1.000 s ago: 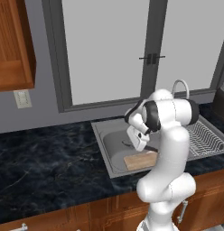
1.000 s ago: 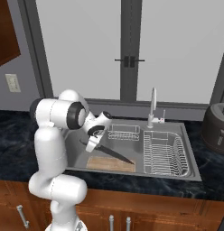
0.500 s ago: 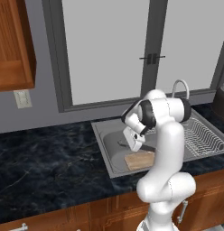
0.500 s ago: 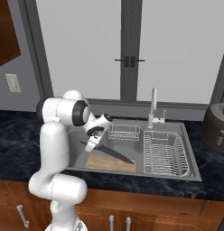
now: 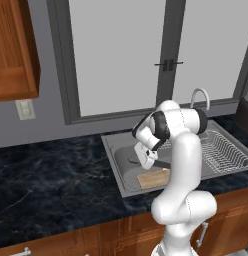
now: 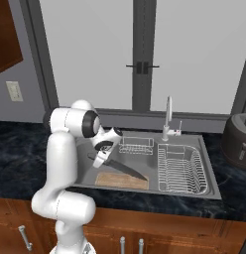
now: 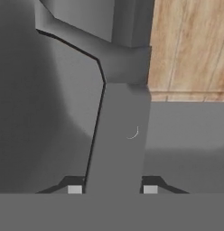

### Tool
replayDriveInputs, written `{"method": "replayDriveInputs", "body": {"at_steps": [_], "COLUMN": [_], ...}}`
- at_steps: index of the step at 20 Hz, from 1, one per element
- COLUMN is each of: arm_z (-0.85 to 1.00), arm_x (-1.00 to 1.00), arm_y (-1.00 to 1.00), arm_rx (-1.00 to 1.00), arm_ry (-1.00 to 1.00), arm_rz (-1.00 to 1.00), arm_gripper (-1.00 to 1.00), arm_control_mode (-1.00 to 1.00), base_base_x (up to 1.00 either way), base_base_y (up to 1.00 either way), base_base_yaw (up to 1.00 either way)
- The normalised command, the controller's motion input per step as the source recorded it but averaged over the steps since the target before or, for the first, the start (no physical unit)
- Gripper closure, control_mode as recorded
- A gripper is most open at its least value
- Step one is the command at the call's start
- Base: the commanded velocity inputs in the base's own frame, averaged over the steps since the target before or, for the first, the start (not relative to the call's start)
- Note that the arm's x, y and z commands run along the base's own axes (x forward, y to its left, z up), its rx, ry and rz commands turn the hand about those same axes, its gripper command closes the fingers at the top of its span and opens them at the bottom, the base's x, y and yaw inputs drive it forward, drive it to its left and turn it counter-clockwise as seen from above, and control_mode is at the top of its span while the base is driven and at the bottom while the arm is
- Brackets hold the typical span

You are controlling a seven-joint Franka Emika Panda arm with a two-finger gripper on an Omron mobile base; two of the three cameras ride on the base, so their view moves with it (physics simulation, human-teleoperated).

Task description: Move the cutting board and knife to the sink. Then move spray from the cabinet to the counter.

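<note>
The cutting board lies flat on the floor of the sink, in its left basin. My gripper hangs low over that basin, shut on the handle of the knife. The dark blade slants down to the right across the board. In the hand view the knife's grey handle runs up from between my fingertips, with the board at top right. From the left base view, the gripper sits just above the board. The cabinet hangs at upper left. The spray is just right of the faucet.
A wire dish rack fills the right basin, with a small wire basket at the back of the left one. The faucet stands behind the sink. A dark appliance sits far right. Black counter stretches left of the sink.
The hand with the knife has stayed at about the same height in the left basin. The cutting board has stayed where it was.
</note>
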Motion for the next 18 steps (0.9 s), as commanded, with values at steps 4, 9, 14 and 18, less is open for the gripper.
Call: {"method": "replayDriveInputs", "body": {"at_steps": [4,9,14,18], "arm_z": [-0.16,-0.06,-0.13,-0.24], "arm_x": [-0.03,0.0,0.0,0.0], "arm_y": [-0.2,-0.24,-0.22,-0.09], "arm_rx": [0.0,-0.01,0.0,0.0], "arm_ry": [0.0,0.0,0.0,0.0], "arm_rz": [0.0,0.0,0.0,0.0], "arm_gripper": [1.0,1.0,1.0,1.0], "arm_control_mode": [-1.0,-1.0,-1.0,-1.0], "base_base_x": [0.0,0.0,0.0,0.0], "base_base_y": [0.0,0.0,0.0,0.0], "base_base_yaw": [0.0,0.0,0.0,0.0]}}
